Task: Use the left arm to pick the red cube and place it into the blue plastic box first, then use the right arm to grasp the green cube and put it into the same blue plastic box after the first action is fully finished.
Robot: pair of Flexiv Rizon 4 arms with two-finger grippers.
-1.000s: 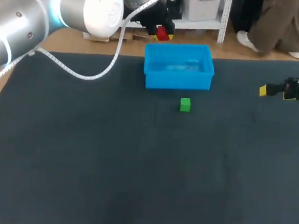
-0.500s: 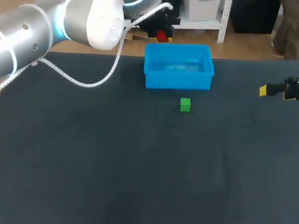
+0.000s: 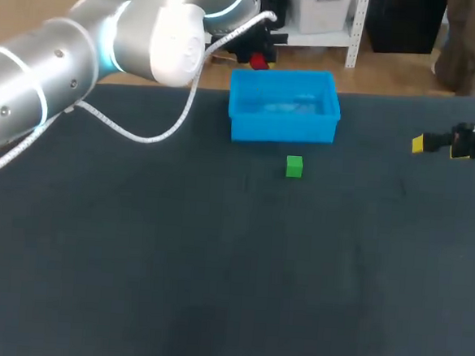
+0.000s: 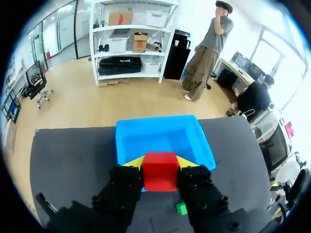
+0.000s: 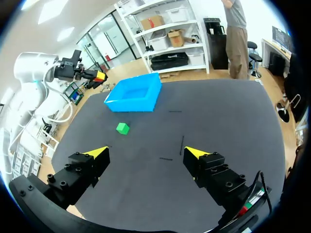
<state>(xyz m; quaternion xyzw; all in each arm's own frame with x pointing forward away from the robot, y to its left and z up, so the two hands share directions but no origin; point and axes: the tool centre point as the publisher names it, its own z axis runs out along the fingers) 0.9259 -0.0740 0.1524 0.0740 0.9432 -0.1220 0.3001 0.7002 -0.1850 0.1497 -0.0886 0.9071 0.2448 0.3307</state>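
Observation:
My left gripper [image 3: 261, 56] is shut on the red cube [image 3: 259, 62], held in the air just behind the back left corner of the blue plastic box [image 3: 282, 129]. In the left wrist view the red cube [image 4: 160, 172] sits between the yellow tips of that gripper [image 4: 160, 162], with the blue box [image 4: 165, 121] below and ahead of it. The green cube [image 3: 294, 166] lies on the mat just in front of the box. My right gripper [image 3: 439, 145] stands open at the table's right edge, far from both. In its own view the right gripper [image 5: 146, 153] holds nothing, and the green cube [image 5: 122, 128] and blue box [image 5: 129, 104] lie well ahead.
The dark mat [image 3: 215, 266] covers the table. A white cable [image 3: 135, 122] hangs from my left arm over the mat's back left part. The box looks empty.
The left arm's elbow has swung to the right; the gripper with the red cube has shifted only slightly near the box's back left corner. The right arm has kept still.

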